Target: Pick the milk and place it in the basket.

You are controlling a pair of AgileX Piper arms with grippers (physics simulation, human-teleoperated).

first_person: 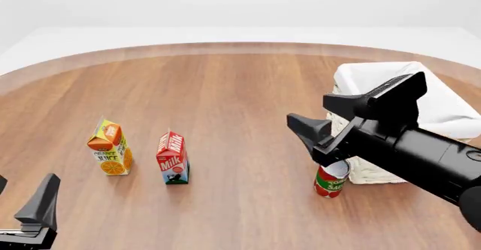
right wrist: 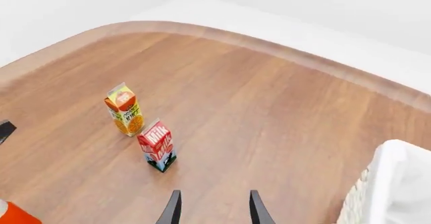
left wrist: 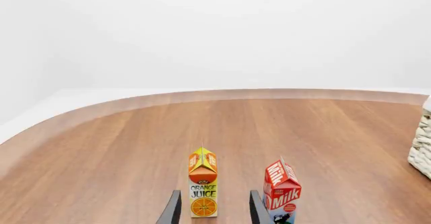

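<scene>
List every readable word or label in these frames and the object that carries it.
"Milk": white lettering on the red-topped gable milk carton.
"ORANGE JUICE": front of the orange-yellow juice carton.
"TOMA...": partial word on the red tomato can, the rest hidden.
Small print on both cartons is too small to read.

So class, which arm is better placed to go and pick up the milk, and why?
Probably the left. The left gripper sits low and open on the milk's side; the right gripper hangs open above the tomato can, beside the basket.
</scene>
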